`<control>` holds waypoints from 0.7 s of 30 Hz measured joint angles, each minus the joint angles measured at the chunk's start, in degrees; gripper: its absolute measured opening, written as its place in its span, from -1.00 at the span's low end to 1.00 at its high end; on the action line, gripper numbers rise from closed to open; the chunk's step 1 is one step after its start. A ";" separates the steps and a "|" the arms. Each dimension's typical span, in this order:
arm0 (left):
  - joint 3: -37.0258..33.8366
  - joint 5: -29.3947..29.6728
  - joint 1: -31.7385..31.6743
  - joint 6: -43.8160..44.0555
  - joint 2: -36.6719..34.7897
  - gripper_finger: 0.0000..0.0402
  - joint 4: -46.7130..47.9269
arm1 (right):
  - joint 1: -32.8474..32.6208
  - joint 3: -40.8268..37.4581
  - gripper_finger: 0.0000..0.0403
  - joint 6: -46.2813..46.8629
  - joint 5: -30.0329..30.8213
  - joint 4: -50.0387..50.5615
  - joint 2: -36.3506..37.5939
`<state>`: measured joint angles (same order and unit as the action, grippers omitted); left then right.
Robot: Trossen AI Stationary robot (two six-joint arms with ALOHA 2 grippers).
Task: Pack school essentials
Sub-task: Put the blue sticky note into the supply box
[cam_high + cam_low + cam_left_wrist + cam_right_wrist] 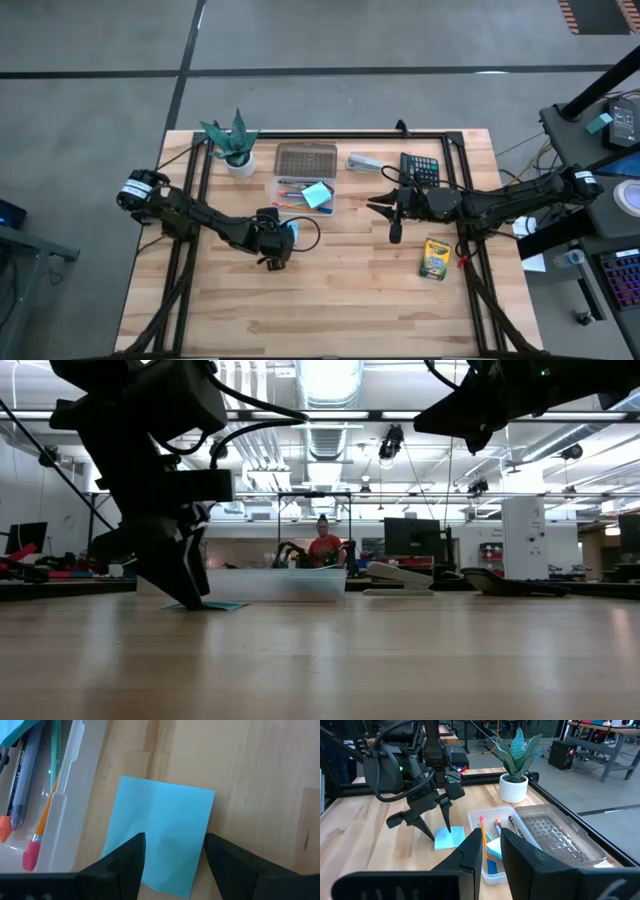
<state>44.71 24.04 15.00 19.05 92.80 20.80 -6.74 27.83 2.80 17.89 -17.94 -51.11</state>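
The left hand stands low over the wooden bench, just in front of the clear plastic case, and its two fingers are about half open and closing. In the left wrist view the light-blue square notepad lies flat on the bench directly under these fingers, close beside the wall of the case; one finger stands over the pad and the other at its right edge, and I cannot tell whether they touch it. The right wrist view shows the same pad on the wood with the left hand standing over it, fingertips pointing down. Inside the case lie several thin pens and pencils, among them an orange one and a grey one, and in the high view another light-blue sheet rests on top of the things in the case. The right hand hangs above the bench to the right of the case, its fingers drawn narrow, and they hold nothing. The yellow-green crayon box lies on the bench near the right arm, well apart from the case. Left of the case stands a potted plant, and right of it a grey stapler and a black calculator.
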 joint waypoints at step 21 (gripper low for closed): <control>-0.18 -2.45 -1.22 0.15 0.16 -0.96 -1.01 | 0.00 0.00 -0.71 -0.03 0.04 0.01 0.02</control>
<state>44.53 21.59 13.78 19.20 92.96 19.79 -6.74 27.83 2.77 17.93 -17.93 -51.09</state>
